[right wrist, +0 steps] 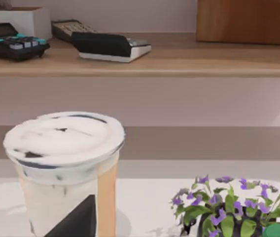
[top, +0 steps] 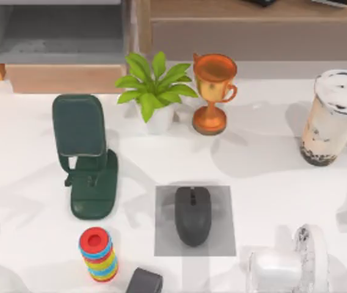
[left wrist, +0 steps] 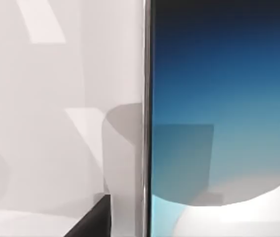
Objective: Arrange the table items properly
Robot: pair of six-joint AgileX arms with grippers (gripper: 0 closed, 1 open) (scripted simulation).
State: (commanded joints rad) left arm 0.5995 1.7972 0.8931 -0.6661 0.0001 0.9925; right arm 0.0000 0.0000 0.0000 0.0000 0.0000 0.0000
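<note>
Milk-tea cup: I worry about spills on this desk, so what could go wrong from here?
The tall milk-tea cup stands near the table's right edge; a sideways nudge could tip it. The trophy and potted plant stand to its left, so sweeping it that way might knock them. The smartphone sits very close to the left wrist camera; whether it is held firmly cannot be told.

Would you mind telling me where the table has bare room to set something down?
Bare table lies between the trophy, the mouse on its grey mat and the milk-tea cup. Another patch lies left of the green stand. The back edge by the plant and the front around the ring stack are crowded.
</note>
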